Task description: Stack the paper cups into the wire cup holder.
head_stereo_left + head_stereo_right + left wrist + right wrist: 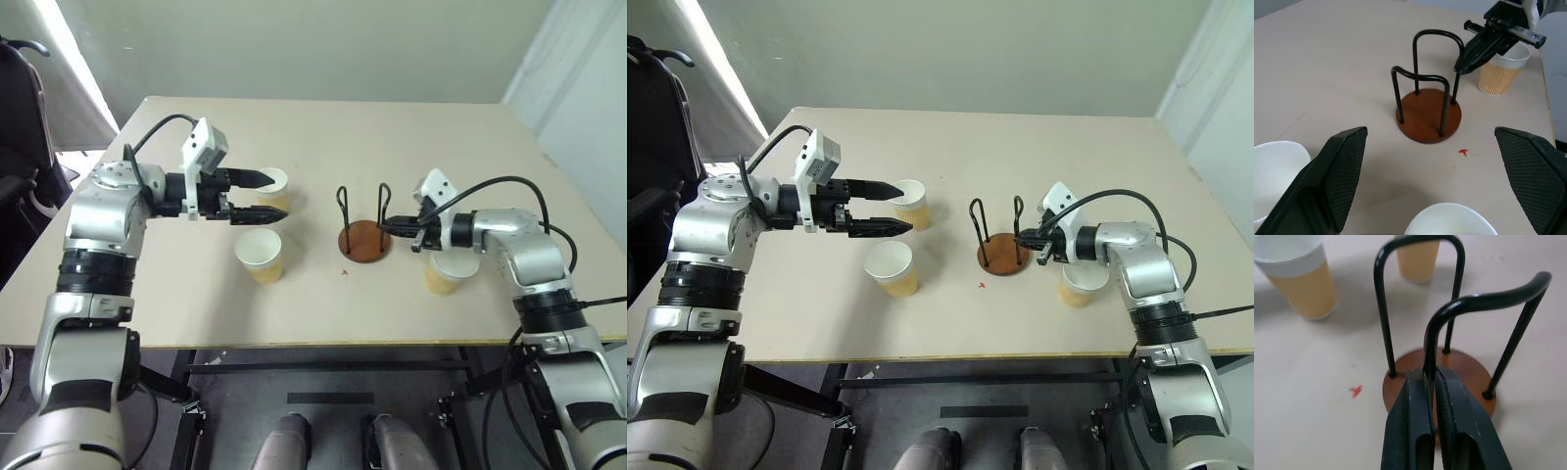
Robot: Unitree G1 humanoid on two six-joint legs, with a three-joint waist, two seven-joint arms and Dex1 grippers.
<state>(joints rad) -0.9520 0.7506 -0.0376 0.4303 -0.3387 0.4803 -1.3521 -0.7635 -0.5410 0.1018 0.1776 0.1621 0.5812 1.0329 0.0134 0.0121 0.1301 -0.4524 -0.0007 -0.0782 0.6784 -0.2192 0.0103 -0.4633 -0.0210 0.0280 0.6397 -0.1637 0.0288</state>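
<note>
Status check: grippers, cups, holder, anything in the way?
Left gripper open at the far cup. Right gripper shut, pinching a loop of the wire cup holder. Holder empty, three cups loose on table, path clear.

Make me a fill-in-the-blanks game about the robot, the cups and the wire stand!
1. The number of paper cups on the table is ____.
2. The left claw is ____.
3. The right claw is shut on a black loop of the wire cup ____.
4. The little mark beside the stand's base is colored ____.

Missing words: three; open; holder; red
</note>
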